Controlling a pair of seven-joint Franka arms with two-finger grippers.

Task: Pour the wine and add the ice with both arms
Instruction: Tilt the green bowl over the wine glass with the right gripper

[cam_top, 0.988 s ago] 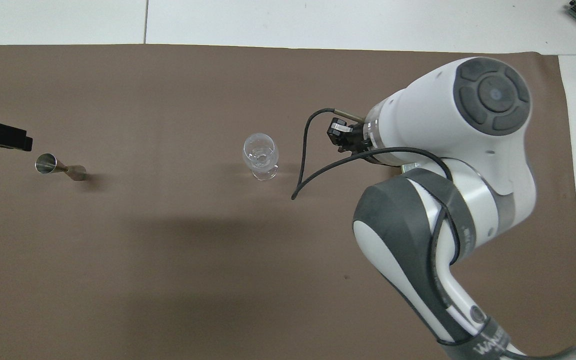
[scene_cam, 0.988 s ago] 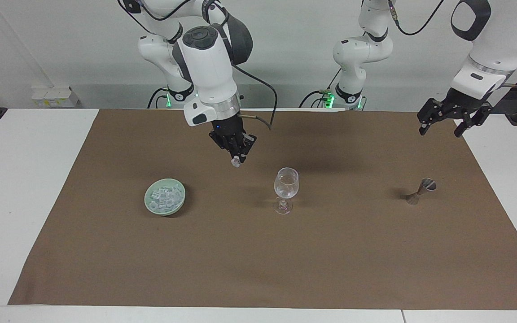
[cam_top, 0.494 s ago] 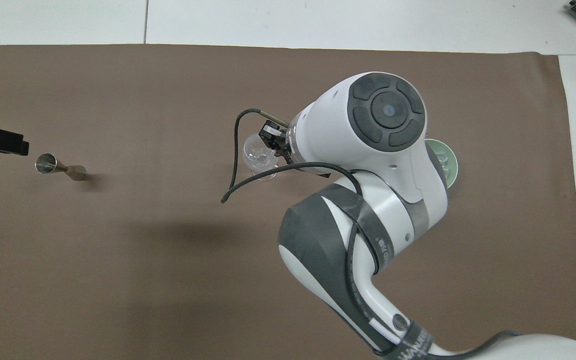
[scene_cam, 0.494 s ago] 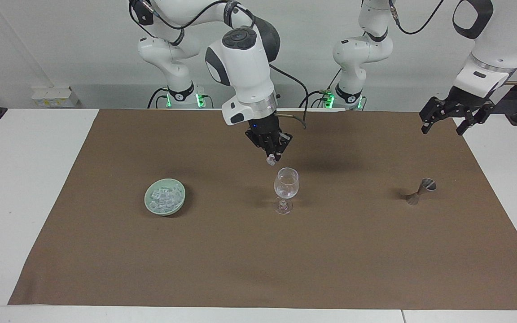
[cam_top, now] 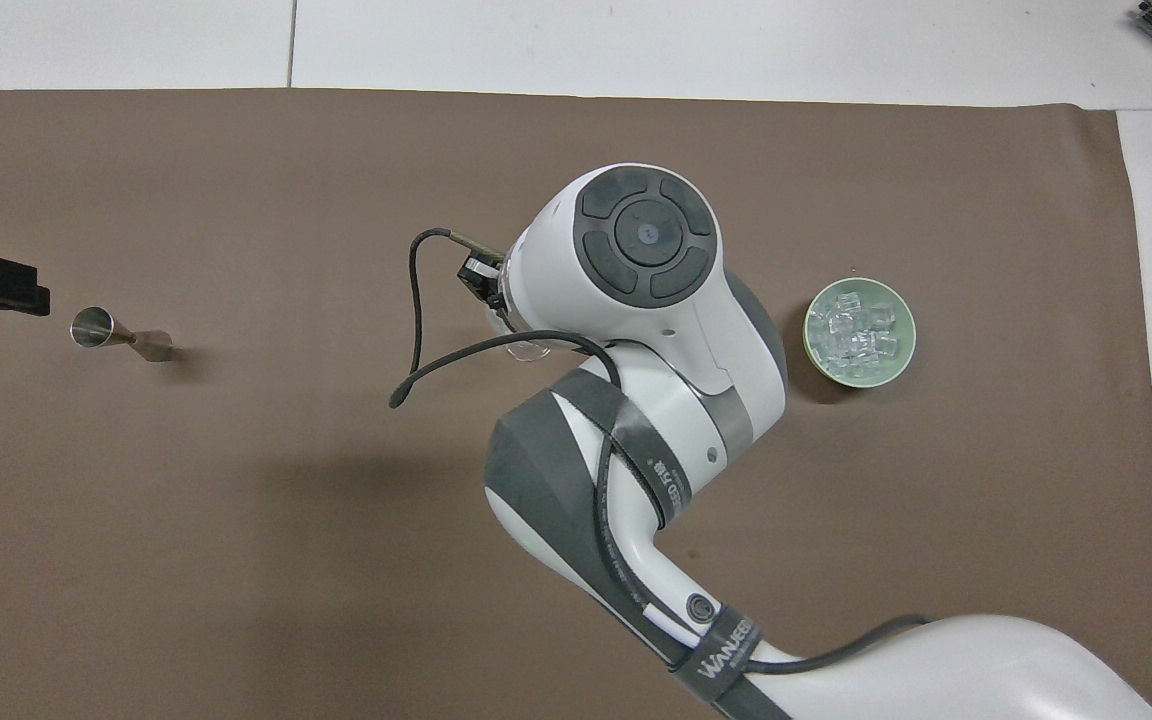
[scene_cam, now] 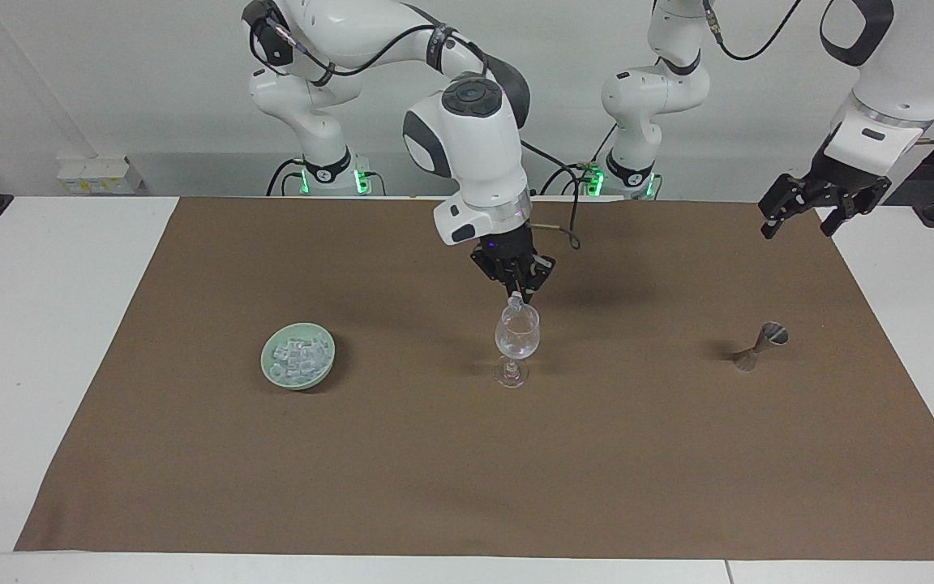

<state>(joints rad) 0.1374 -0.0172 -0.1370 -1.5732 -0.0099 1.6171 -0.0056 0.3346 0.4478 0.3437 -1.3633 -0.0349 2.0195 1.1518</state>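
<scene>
The right gripper (scene_cam: 520,294) hangs just over the rim of the glass (scene_cam: 516,344), its fingertips pinched together on one ice cube (scene_cam: 516,301). The cube is right above the mouth of the glass. In the overhead view the right arm (cam_top: 646,300) covers almost all of the glass.

The glass stands upright in the middle of the brown mat (scene_cam: 467,454). Beside it, toward the right arm's end of the table, is a green bowl (scene_cam: 297,356) with the rest of the ice (cam_top: 861,333) in it. Toward the left arm's end, well apart from the glass, a metal jigger (scene_cam: 761,345) stands on the mat.

The left gripper (scene_cam: 799,221) waits in the air over the edge of the mat, with its fingers spread and nothing between them.
</scene>
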